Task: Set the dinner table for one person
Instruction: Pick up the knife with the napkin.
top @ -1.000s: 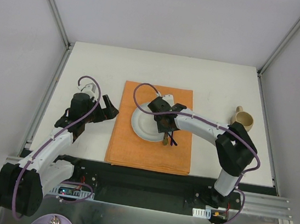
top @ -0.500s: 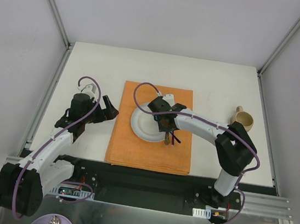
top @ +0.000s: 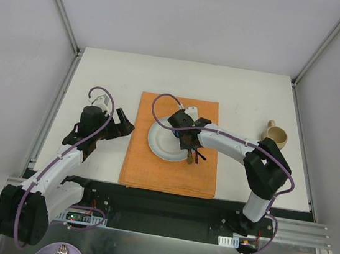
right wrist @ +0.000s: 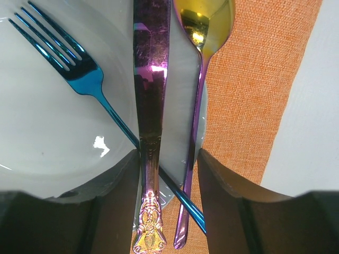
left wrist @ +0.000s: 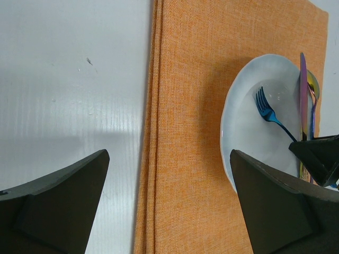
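right gripper [right wrist: 168, 159] has narrowed astride 2 handles, knife [right wrist: 151, 79] and spoon [right wrist: 204, 32], lying lengthwise between its fingers on the plate [right wrist: 47, 121] rim; whether it pinches yet is unclear. left gripper [left wrist: 169, 153] gapes wide above the dinner table [left wrist: 69, 79].

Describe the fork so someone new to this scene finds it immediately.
On the white table lies an orange placemat with a white plate on it. Three utensils rest on the plate's right side; the fork is the blue one, lying aslant, unlike the purple knife and gold-bowled spoon.
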